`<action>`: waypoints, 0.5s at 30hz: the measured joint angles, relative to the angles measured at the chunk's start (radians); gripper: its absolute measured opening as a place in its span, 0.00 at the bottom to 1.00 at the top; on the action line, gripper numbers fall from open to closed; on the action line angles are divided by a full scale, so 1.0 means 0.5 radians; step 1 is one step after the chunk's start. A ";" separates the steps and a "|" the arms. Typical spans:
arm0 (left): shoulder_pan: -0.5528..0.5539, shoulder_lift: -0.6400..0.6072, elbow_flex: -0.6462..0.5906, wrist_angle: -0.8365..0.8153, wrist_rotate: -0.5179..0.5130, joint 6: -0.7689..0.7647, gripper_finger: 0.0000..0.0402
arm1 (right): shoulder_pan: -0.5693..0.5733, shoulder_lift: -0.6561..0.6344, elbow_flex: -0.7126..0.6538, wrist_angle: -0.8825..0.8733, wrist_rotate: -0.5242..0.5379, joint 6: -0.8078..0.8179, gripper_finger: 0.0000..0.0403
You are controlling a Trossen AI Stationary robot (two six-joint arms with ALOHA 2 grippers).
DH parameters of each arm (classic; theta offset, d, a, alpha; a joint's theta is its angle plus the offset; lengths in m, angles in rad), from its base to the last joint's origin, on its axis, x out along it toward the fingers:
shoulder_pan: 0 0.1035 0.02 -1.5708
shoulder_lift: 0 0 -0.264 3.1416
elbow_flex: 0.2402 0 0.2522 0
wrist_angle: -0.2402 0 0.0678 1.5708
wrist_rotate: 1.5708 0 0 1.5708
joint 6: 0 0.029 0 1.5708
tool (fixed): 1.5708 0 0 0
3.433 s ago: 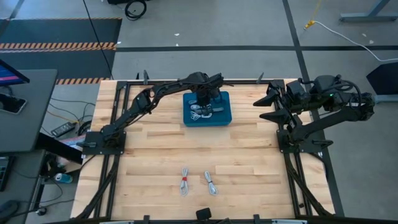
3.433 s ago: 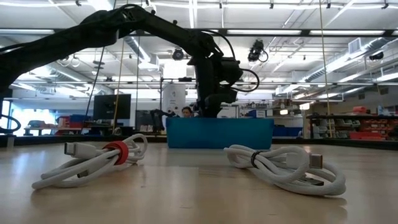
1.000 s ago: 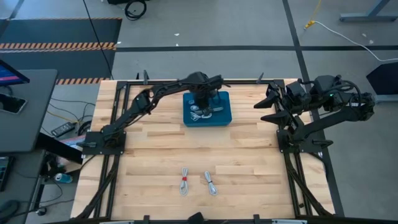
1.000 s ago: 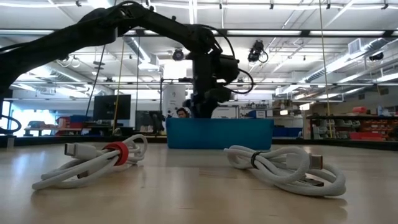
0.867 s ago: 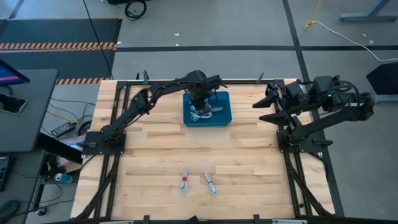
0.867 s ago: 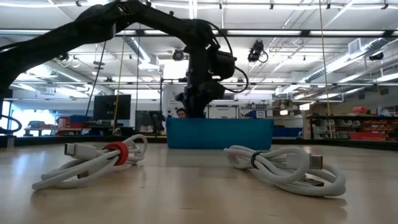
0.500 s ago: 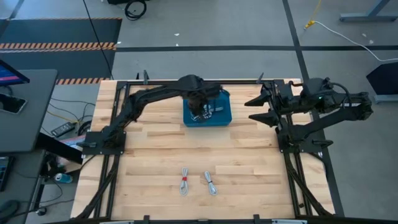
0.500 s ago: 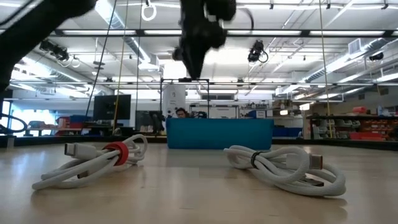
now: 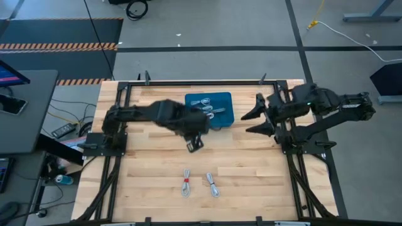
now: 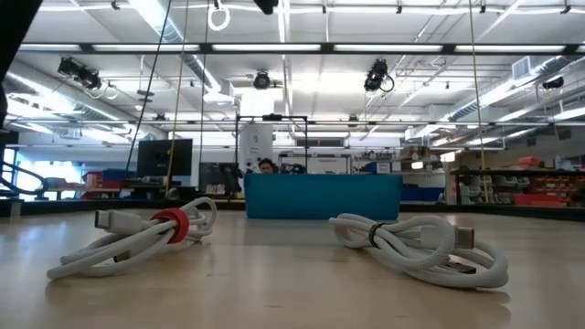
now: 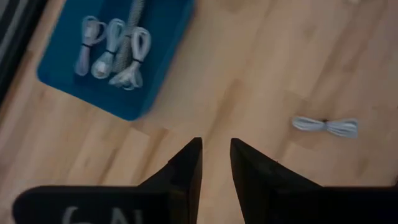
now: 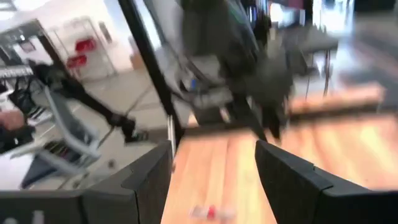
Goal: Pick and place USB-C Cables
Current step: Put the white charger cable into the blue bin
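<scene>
Butcher-block table [image 9: 251,163] carries a blue bin [image 9: 222,119] of USB-C cables [image 9: 202,104]; left gripper [image 9: 194,144] hovers narrowly parted and empty, right gripper [image 9: 255,122] wide apart.

Six USB-C Cables [image 9: 186,183] in all: four lie inside the blue tray [image 9: 227,118] and two on the table [image 9: 251,163] well apart from it

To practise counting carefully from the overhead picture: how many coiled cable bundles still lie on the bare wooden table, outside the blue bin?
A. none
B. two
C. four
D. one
B: in the high view, one bundle with a red band and a second bundle lie side by side on the table near its front edge, while the other bundles sit inside the blue bin.
</scene>
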 joint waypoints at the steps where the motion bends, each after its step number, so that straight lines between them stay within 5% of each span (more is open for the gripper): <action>1: -0.036 0.000 -0.006 0.001 -0.008 -0.050 0.22 | 0.010 0.020 0.000 -0.061 -0.023 0.063 0.59; 9: -0.306 -0.002 -0.255 0.002 -0.068 -0.525 0.19 | 0.214 0.226 0.000 -0.385 -0.153 0.519 0.58; 15: -0.514 -0.001 -0.669 -0.001 -0.037 -0.929 0.18 | 0.354 0.433 0.000 -0.382 -0.131 0.637 0.57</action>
